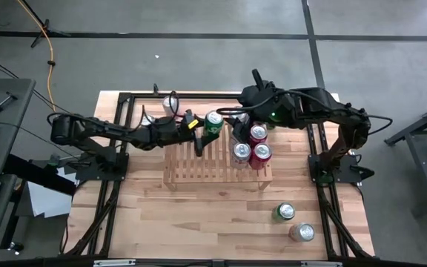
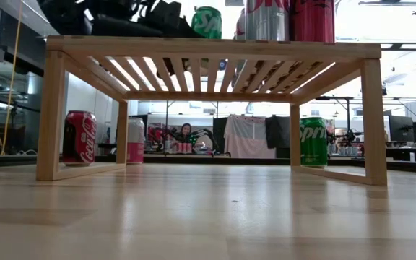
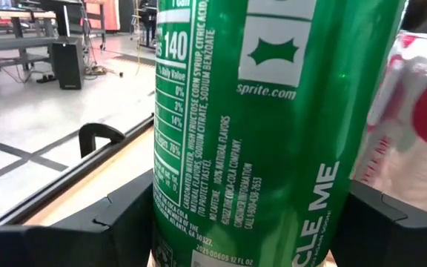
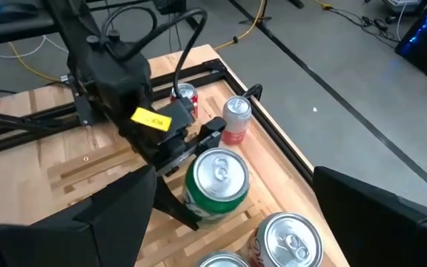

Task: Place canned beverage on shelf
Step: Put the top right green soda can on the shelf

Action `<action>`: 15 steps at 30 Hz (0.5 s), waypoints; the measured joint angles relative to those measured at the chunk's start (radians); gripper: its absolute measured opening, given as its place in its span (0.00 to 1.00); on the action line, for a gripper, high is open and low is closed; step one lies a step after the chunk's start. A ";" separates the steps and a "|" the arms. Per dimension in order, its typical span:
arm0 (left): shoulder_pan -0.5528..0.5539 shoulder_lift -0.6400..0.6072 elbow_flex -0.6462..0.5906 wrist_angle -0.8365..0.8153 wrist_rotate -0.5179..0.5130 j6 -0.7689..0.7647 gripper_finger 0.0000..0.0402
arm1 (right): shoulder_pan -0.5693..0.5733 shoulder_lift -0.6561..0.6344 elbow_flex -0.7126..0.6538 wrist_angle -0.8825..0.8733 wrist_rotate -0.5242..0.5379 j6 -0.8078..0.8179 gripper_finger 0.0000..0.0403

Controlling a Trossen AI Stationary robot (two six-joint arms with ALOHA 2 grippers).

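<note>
**Holding the green can at the shelf's back edge**

Gripping the green Sprite can (image 3: 265, 133), my left gripper (image 1: 202, 126) hides its base. It stands upright on the slatted light-wood shelf (image 1: 199, 167). My right gripper (image 1: 237, 122) hovers spread, empty, beside four shelved cans (image 1: 252, 144).

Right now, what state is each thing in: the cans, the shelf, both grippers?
green can: upright on the shelf's far edge, between the left gripper's fingers
left gripper: around the green can
right gripper: open, empty, above the shelf's cans
shelf: standing on the table, five cans on top
four other cans on shelf: upright, clustered
two near cans: upright on the table
</note>
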 joint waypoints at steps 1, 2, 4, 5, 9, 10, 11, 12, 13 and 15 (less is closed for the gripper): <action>0.003 0.008 0.006 0.001 0.000 0.001 0.71 | 0.000 0.000 0.000 0.000 0.000 -0.001 0.87; 0.008 0.017 0.014 0.001 -0.001 0.003 0.71 | 0.000 0.000 0.000 0.002 0.000 0.000 0.87; 0.014 0.041 0.030 0.003 -0.001 0.002 0.71 | 0.001 0.000 0.000 0.005 0.000 0.004 0.87; 0.018 0.049 0.036 -0.001 0.000 -0.001 0.71 | 0.001 0.000 0.000 0.005 0.000 0.006 0.87; 0.023 0.082 0.062 0.001 -0.001 -0.008 0.71 | 0.006 0.001 0.000 0.005 0.000 0.005 0.87; 0.023 0.089 0.068 0.002 -0.001 -0.009 0.71 | 0.007 0.001 0.000 0.005 0.000 0.004 0.87; 0.023 0.096 0.072 0.007 -0.001 -0.008 0.71 | 0.010 0.001 0.000 0.004 0.000 0.004 0.87; 0.023 0.100 0.073 0.003 0.000 -0.009 0.71 | 0.013 0.001 0.000 0.004 0.000 0.003 0.87; 0.023 0.105 0.072 -0.002 0.000 -0.009 0.71 | 0.015 0.001 0.000 0.004 0.000 0.000 0.87; 0.023 0.111 0.072 -0.006 0.000 -0.010 0.71 | 0.020 0.001 0.000 0.004 0.000 -0.001 0.87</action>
